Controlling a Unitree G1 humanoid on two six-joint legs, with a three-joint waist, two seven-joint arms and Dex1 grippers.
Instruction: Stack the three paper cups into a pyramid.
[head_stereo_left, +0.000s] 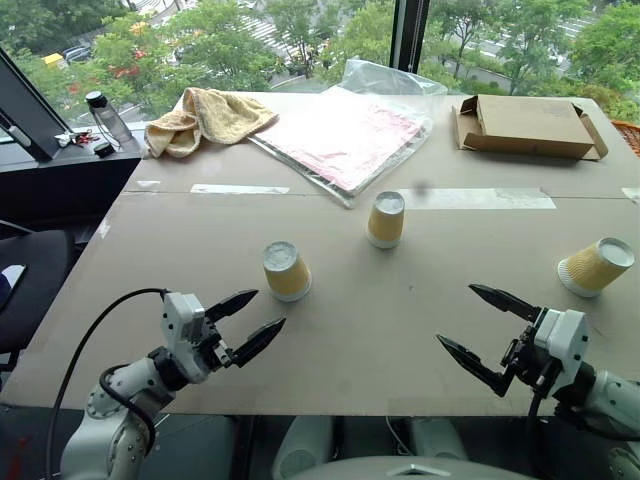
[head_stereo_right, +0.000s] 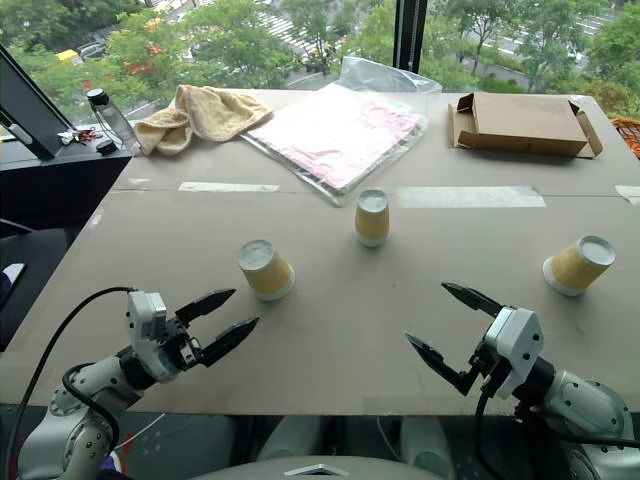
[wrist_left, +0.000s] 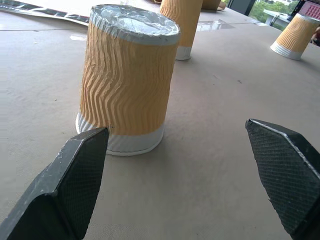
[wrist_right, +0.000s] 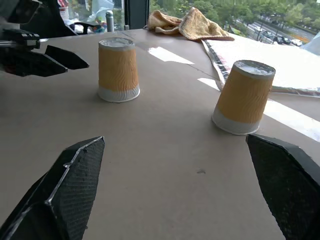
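Cardboard tabletop (head_stereo_left: 330, 330) by windows (head_stereo_left: 300, 40) — three paper cups (head_stereo_left: 287, 270) scattered, both hands' fingers apart.

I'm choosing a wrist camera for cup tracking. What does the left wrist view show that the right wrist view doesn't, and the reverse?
Left wrist view, not the right: the right cup, standing off by itself. Right wrist view, not the left: the towel and the bottle at the far edge. Both: the left cup and the middle cup, upside down and apart on the table.
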